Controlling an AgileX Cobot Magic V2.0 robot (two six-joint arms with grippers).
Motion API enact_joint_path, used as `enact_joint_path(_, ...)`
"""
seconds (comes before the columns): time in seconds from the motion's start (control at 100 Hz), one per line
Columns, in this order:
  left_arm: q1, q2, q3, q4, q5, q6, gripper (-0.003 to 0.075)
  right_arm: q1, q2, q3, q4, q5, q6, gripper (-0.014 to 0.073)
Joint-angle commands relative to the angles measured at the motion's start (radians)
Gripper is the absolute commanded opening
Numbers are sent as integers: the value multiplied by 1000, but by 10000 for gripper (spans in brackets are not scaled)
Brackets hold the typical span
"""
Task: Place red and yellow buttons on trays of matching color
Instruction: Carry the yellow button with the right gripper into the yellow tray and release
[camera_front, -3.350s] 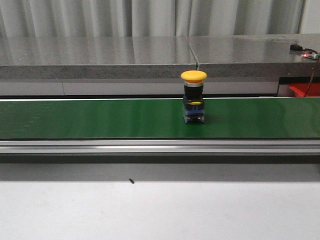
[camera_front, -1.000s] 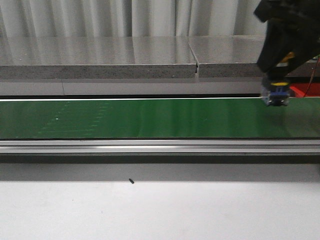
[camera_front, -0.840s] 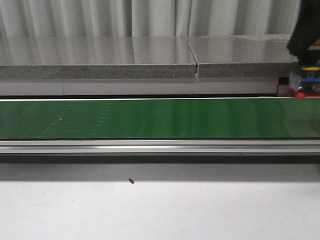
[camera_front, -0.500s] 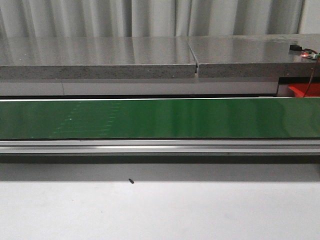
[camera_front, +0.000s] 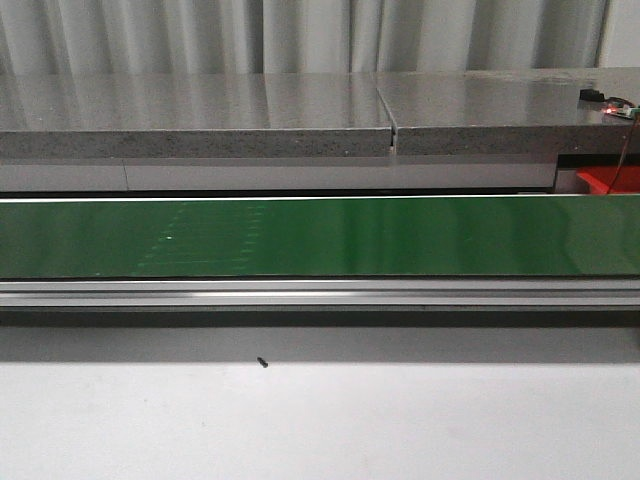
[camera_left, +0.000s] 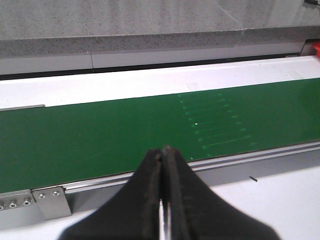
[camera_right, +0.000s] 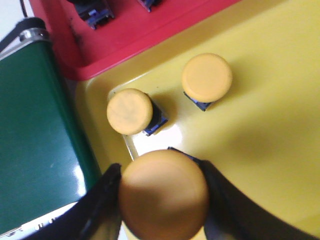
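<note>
A pale curtain hangs behind a long grey stone counter, and in front of it a green conveyor belt runs the full width of the scene, edged by a silver rail and a white tabletop on the near side. In the front view the belt carries nothing, and neither arm shows there. A small dark speck lies on the white surface just near of the rail. At the far right edge a sliver of the red tray peeks out beyond the belt's end.

The left gripper hangs over the near edge of the belt, its two black fingers pressed together with nothing between them.

The right gripper is out at the trays, clenched on a yellow button whose broad cap fills the space between the dark fingers. It is held above the yellow tray, close to the corner nearest the belt; whether its base touches the tray cannot be told. Two more yellow buttons stand upright on that tray, one near the corner and another just beside it, apart from each other. The red tray adjoins the yellow one, with dark button bases partly visible on it.
</note>
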Motion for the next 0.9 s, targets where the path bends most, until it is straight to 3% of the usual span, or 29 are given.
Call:
enact_joint_path(0.0,-8,5,-26,-28,-61,-10,-20,-7,-6,-20,0,-64,-12,216)
enact_joint_path(0.89,-8,5,-26,-28,-61,-10,-20,-8,185,-12,-49,-182,-12,216)
